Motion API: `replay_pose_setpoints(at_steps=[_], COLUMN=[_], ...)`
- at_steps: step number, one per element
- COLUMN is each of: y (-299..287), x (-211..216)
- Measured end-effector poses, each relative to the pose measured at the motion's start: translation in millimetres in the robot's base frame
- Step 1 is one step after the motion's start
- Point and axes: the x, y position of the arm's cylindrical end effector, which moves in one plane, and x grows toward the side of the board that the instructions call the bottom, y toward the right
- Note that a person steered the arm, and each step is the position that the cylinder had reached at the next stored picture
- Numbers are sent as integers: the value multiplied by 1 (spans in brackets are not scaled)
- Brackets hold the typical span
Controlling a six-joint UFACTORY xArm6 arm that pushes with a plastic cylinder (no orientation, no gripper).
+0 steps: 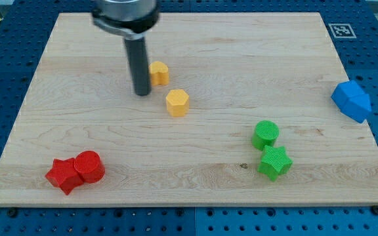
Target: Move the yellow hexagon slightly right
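Observation:
A yellow hexagon block (177,102) lies near the board's middle, a little left of centre. A second yellow block (159,73), its shape unclear, lies just above and left of it. My tip (141,93) rests on the board left of the hexagon, a short gap away, and just below and left of the second yellow block. The rod rises straight up from it to the view's top.
A red star (62,176) and red cylinder (89,166) touch at the lower left. A green cylinder (266,134) and green star (274,162) sit at the lower right. Two blue blocks lie together at the board's right edge (366,124).

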Motion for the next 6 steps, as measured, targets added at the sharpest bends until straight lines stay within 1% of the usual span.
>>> replay_pose_setpoints(at_steps=[1, 3, 4, 5, 6], y=[0, 119, 147, 131, 159], x=[11, 36, 38, 38, 44])
